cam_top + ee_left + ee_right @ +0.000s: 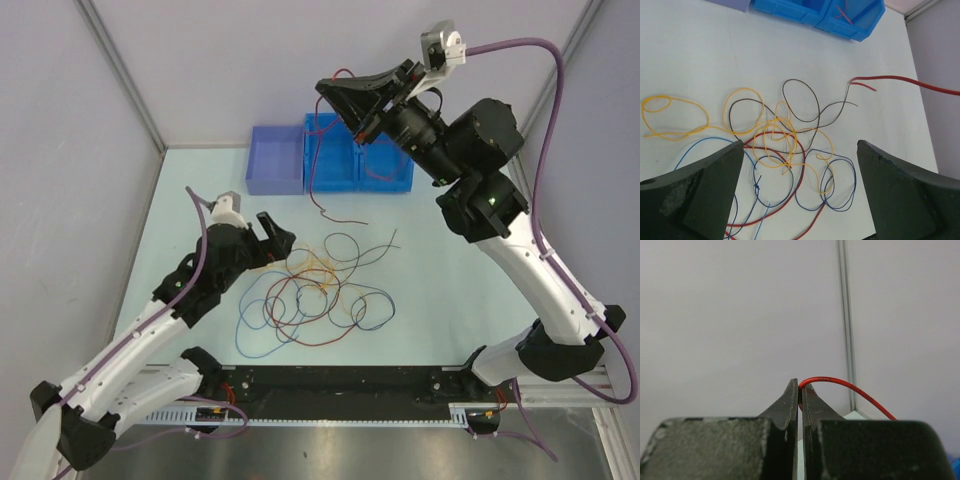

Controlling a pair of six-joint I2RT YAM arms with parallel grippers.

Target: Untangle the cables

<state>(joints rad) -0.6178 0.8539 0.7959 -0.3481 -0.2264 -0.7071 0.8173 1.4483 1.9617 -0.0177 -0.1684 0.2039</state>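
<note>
We find the right gripper (799,391) raised high above the blue bins (355,160), its fingers pressed together on one red cable (840,382) that trails down past the bins toward the table (450,290). The left gripper (277,232) is spread wide and holds nothing. It hovers over the edge of the other cables (310,290), which lie tangled mid-table in red, yellow, black and blue loops.

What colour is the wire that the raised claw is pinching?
Red. The wire shows best in the right wrist view, nipped in the right claw.
</note>
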